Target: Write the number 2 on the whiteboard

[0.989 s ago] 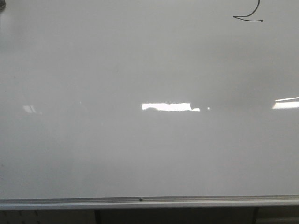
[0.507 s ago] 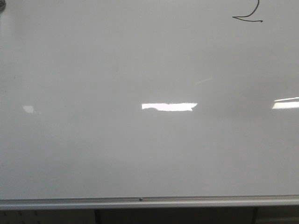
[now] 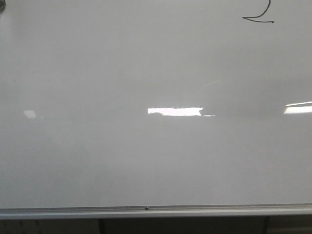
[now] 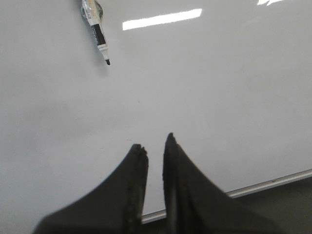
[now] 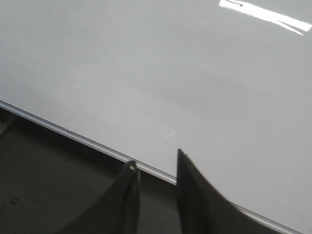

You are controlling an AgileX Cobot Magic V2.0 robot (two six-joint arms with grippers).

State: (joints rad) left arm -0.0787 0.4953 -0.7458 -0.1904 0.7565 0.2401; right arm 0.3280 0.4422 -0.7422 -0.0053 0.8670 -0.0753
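The whiteboard point(image 3: 146, 156) fills the front view, with its silver frame edge along the near side. The lower part of a black number 2 point(image 3: 258, 18) shows at the far right, cut off by the picture's top edge. Neither gripper shows in the front view. My left gripper point(image 4: 155, 141) hangs over the bare board point(image 4: 219, 97), jaws nearly together and empty. A black-tipped marker point(image 4: 97, 30) lies uncapped on the board well ahead of it. My right gripper point(image 5: 155, 158) is open and empty over the board's frame edge point(image 5: 87, 141).
Bright light reflections point(image 3: 174, 111) lie on the board. A dark surface point(image 5: 48, 180) lies beyond the frame edge in the right wrist view. A small dark thing point(image 3: 2, 6) sits at the far left corner in the front view.
Only the right end of the central light reflection shifts slightly. The number 2 and the board stay the same.
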